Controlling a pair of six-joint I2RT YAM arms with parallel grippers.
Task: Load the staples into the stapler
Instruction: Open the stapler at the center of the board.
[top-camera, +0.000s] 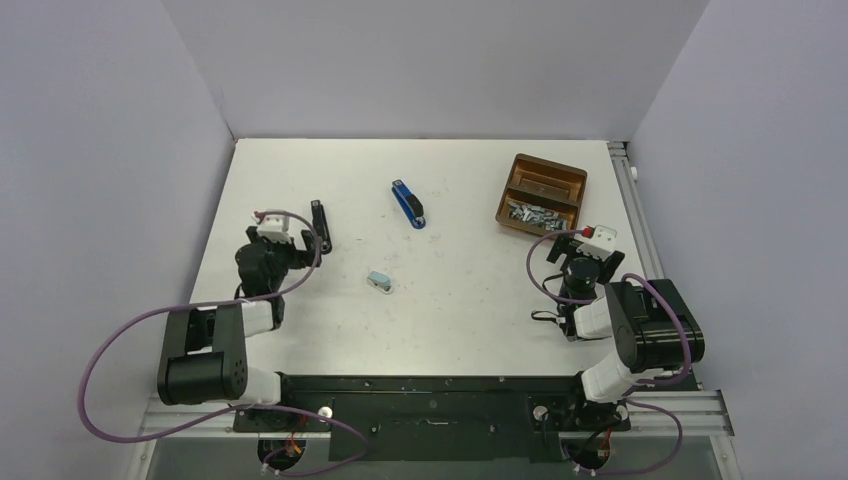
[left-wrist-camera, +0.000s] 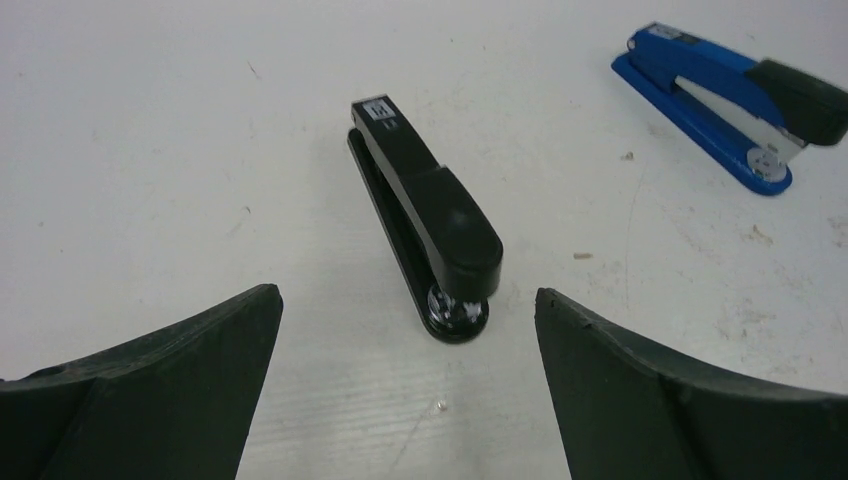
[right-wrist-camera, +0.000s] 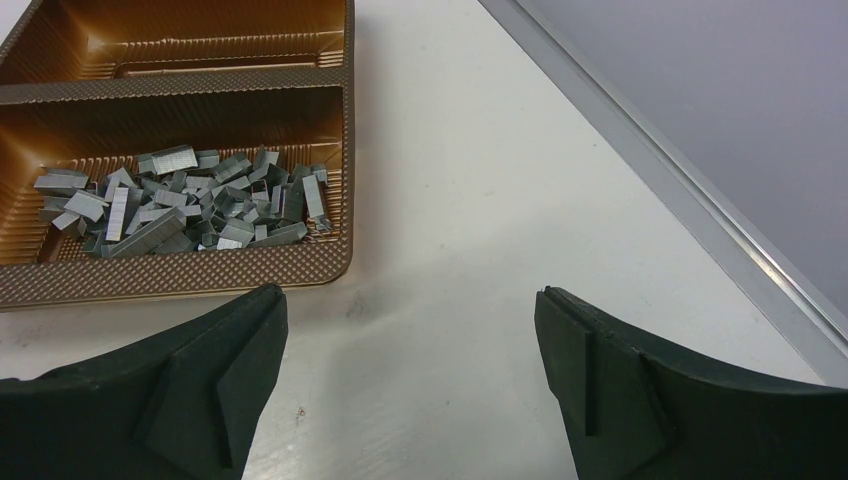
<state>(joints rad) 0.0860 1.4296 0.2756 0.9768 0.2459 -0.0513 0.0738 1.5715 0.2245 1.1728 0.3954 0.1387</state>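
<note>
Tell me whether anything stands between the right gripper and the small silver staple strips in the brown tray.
Only the low near wall of the brown two-compartment tray; the silver staple strips lie heaped just behind it. Nothing else lies before the open right gripper.

White table (top-camera: 450, 320), plain pale-lilac walls (top-camera: 420, 60), even light.

A robot lab: white table (top-camera: 470, 310) boxed by plain walls (top-camera: 420, 60).

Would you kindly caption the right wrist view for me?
Open right tool near a brown tray, staples in its nearer compartment.
</note>
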